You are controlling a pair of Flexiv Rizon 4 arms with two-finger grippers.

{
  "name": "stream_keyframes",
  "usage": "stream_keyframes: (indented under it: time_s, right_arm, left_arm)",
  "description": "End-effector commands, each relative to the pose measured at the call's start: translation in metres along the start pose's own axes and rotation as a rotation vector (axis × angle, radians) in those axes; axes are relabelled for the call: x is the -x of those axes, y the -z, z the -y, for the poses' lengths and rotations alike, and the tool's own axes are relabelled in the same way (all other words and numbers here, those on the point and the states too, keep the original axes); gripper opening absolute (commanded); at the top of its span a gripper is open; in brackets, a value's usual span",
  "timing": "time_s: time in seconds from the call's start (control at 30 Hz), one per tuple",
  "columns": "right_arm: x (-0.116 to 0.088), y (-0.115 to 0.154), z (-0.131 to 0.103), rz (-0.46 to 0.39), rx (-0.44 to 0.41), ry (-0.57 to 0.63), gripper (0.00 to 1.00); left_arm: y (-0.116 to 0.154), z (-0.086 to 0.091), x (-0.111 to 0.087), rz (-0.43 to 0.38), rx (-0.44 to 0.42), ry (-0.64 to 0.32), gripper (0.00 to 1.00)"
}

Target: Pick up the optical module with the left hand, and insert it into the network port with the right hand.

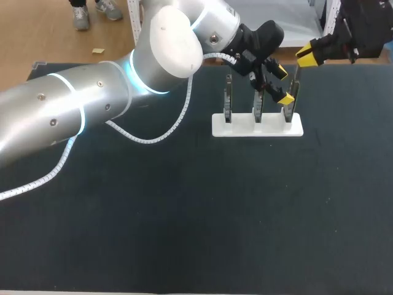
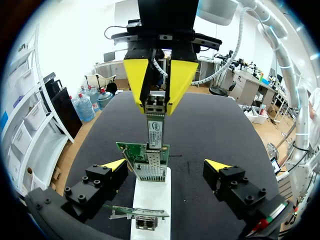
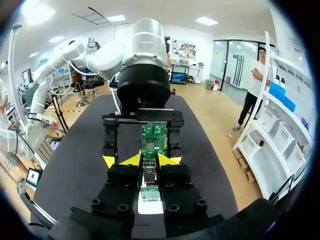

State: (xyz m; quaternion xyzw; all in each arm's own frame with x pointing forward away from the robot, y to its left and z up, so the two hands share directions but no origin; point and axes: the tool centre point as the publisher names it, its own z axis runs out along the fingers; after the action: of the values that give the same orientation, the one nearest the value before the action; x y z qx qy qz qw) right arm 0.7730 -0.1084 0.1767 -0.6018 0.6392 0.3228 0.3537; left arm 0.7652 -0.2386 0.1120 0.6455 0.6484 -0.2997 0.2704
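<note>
Black mat spreads wide on the robot's side of the L gripper; the table's far edge runs close behind both grippers, so there is little room that way.

Head view: L gripper hangs over the right end of the white base, one yellow tip on each side of the row of cards, just beside the end card. R gripper sits above and just beyond that card, near the far edge. The module is too thin here to tell from the card.

L wrist view: L gripper is spread wide with nothing in it. Its fingers stand well apart from the card, w/ mat showing on both sides. Straight ahead, R gripper pinches the optical module between its yellow tips. The module's long axis runs from those tips straight toward the base, nose end at the mouth of the network port on the card. How deep it sits, can't tell. A second card stands nearer the L wrist on the same base.

R wrist view: R gripper is nearly closed, tips clamped on the module, which points out along the fingers at the card just ahead. L gripper's black fingers flank that card, a narrow gap each side.
</note>
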Motion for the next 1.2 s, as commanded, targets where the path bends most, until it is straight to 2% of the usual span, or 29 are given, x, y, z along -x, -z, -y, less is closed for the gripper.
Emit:
stream_keyframes:
  time_s: [0.03,1.2]
  right_arm:
    - [0.0012,-0.0005,-0.0015,-0.005,-0.004,-0.001,0.0]
    - [-0.002,-0.0016,-0.0009,-0.01,-0.037,-0.003,0.0]
  left_arm:
    - [0.0001,-0.0017,0.0011,-0.005,-0.003,0.002,1.0]
    - [0.0001,-0.0017,0.0011,-0.005,-0.003,0.002,1.0]
